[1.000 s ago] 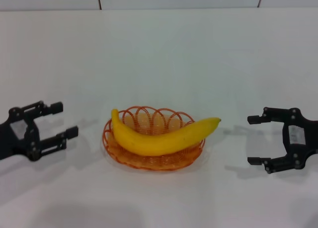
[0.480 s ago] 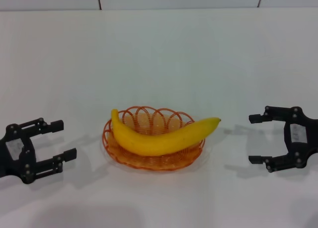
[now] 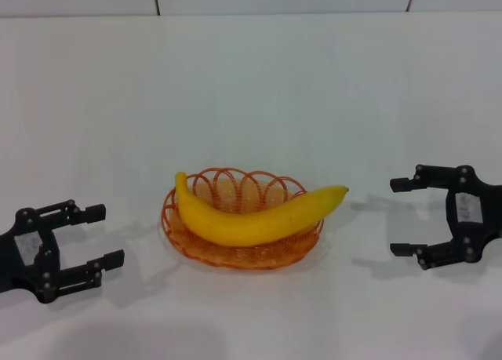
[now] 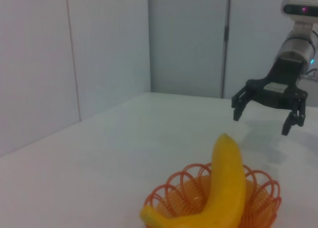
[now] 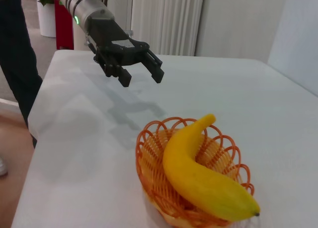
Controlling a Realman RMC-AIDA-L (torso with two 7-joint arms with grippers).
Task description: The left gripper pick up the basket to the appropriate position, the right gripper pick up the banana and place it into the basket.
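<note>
The banana (image 3: 259, 217) lies in the orange wire basket (image 3: 239, 254) on the white table (image 3: 251, 85), with its tip overhanging the basket rim (on the side toward the right gripper). The left gripper (image 3: 98, 236) is positioned well apart from the basket on its left, fingers spread and empty. The right gripper (image 3: 401, 216) is positioned well apart on the basket's right, likewise spread and holding nothing.
</note>
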